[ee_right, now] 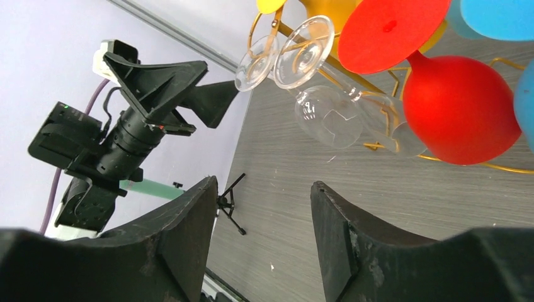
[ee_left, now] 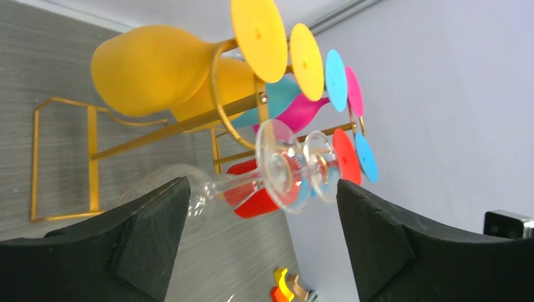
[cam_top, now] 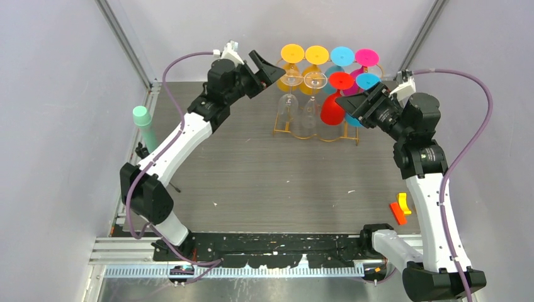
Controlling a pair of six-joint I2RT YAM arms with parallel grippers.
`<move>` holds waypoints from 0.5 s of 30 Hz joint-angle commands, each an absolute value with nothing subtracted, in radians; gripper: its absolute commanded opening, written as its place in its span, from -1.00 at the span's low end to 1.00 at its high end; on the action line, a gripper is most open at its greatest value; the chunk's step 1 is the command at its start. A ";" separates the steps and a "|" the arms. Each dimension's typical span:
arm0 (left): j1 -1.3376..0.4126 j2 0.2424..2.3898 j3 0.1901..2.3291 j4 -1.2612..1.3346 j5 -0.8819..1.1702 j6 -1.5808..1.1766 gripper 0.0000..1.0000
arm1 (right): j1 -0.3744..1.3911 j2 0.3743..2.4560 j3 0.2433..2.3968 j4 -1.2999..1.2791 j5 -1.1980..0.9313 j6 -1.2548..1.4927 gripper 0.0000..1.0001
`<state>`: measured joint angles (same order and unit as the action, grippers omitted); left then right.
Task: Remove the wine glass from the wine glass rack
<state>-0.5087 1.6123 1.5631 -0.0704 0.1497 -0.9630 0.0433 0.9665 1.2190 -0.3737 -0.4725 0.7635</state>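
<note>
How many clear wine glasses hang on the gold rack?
2. Both hang in the near row of the rack: the left clear glass outermost, the right clear glass between it and the red glass. None seems hidden.

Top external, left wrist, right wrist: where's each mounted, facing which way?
Top external: above and behind the robot, looking down at the table; left arm and right arm whole, wine glass rack at the far side.
Left wrist: on the left arm, looking past the open left gripper at the rack's end; clear wine glasses nearest.
Right wrist: on the right arm, looking past the open right gripper across the table at the left gripper and a red glass.
Shared: both wrist views show the clear wine glasses and red glass.
</note>
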 commanded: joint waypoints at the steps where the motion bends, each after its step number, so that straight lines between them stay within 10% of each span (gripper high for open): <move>1: -0.528 1.645 1.645 0.003 0.086 -1.018 0.64 | 0.046 0.952 1.206 -0.356 -0.415 0.772 0.20; 15: -0.538 1.716 1.701 -0.062 0.096 -1.106 -0.37 | 0.047 0.946 1.209 -0.388 -0.377 0.754 0.18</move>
